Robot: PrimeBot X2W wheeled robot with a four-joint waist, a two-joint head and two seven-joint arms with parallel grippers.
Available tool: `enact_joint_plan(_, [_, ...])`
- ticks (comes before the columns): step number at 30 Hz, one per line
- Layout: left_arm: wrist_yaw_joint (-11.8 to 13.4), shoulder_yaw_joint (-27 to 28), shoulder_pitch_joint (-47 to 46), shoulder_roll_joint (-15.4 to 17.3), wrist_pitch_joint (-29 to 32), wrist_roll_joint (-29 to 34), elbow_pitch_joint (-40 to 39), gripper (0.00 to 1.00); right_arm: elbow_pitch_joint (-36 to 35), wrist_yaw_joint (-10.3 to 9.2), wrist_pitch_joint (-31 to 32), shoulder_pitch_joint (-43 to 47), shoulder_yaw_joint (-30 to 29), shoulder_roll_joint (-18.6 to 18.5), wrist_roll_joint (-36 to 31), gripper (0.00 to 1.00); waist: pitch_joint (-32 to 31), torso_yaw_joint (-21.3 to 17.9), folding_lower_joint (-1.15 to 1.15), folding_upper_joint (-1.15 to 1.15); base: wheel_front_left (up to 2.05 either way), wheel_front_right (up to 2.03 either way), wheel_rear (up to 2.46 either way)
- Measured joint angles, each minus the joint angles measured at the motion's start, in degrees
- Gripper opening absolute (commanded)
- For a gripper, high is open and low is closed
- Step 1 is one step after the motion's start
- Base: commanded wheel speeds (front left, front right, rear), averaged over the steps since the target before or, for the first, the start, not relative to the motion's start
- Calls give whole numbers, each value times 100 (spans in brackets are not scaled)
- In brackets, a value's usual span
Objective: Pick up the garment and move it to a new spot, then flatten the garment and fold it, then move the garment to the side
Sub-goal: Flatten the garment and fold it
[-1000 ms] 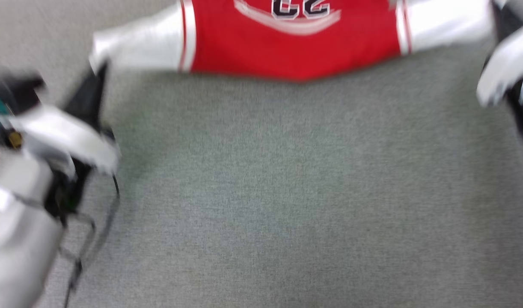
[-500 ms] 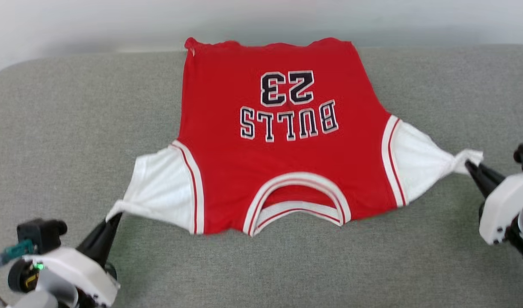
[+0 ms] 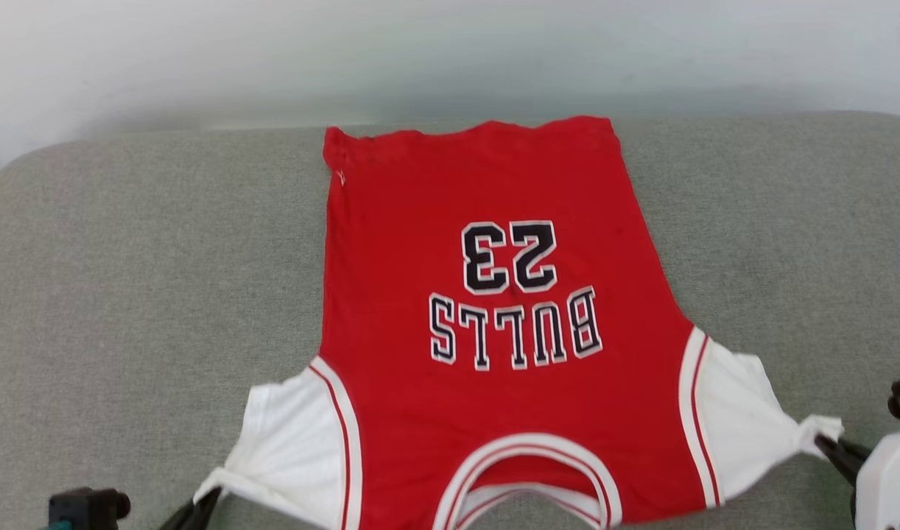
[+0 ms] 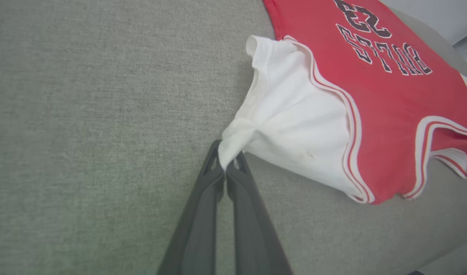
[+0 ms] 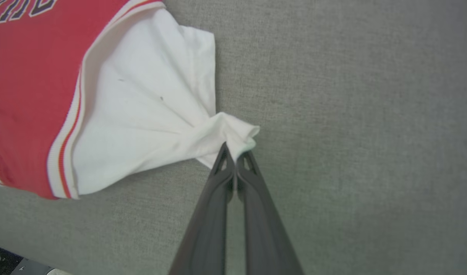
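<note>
The head view crops the left end effector [image 3: 207, 502] at its bottom edge; its wrist view shows it clamped on the garment's [image 3: 494, 412] white sleeve tip. The garment lies spread on the grey worktop [image 3: 126, 258] between both end effectors, neckline partly cropped. The right end effector [image 5: 235, 152] pinches the opposite sleeve tip.

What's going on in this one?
A two-armed robot is handling a red T-shirt laid on a grey fabric surface. The left end effector is shut on the tip of one white sleeve, and the right end effector is shut on the tip of the other sleeve, so the shirt is stretched sideways between them. It lies print side up, collar nearest the robot. It is spread out, not yet folded.
</note>
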Motion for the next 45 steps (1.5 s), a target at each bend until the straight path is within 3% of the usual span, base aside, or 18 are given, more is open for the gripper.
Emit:
enact_joint_plan(10, [104, -213, 375, 88, 157, 68, -458, 0, -427, 0, 715, 712, -331, -32, 90, 0, -47, 9, 1, 0, 0, 0, 0])
enact_joint_plan(11, [105, -224, 363, 86, 158, 80, -511, 0, -439, 0, 755, 716, -385, -12, 75, 39, -39, 18, 1, 0, 0, 0, 0])
enact_joint_plan(12, [104, -247, 342, 86, 171, 119, -573, 0, -480, 0, 786, 721, -434, -12, 42, 100, -31, 33, 1, 0, 0, 0, 0])
enact_joint_plan(16, [-82, -558, 198, 152, 402, 411, -971, 0, -836, -2, 1224, 776, -655, -71, 191, 100, -18, 159, 1, 0, 0, 0, 0])
enact_joint_plan(20, [4, -565, 122, 134, 513, 405, -1507, 0, -1449, -2, 1898, 573, -1234, 138, 580, 100, 44, 363, 1, 0, 0, 0, 0])
enact_joint_plan(26, [79, -702, -168, 233, 833, 692, -2267, 0, -2111, -3, 3353, -578, -1807, 425, 415, 100, 381, 707, 2, 0, 0, 0, 0])
enact_joint_plan(34, [82, -962, -543, 129, 1218, 961, -2871, 0, -1664, -3, 5253, -2630, -2052, 853, -570, 100, 1097, 1256, 3, 0, 0, 0, 0])
enact_joint_plan(40, [-91, -1087, -1005, -137, 1317, 1114, -3154, 0, -1099, -4, 5982, -4258, -2454, 1152, -1564, 100, 1711, 1735, 3, 0, 0, 0, 0])
enact_joint_plan(45, [-208, -1115, -1351, -256, 1341, 1280, -3265, 0, -771, -4, 6265, -5128, -2363, 875, -2364, 100, 2233, 2124, 3, 0, 0, 0, 0])
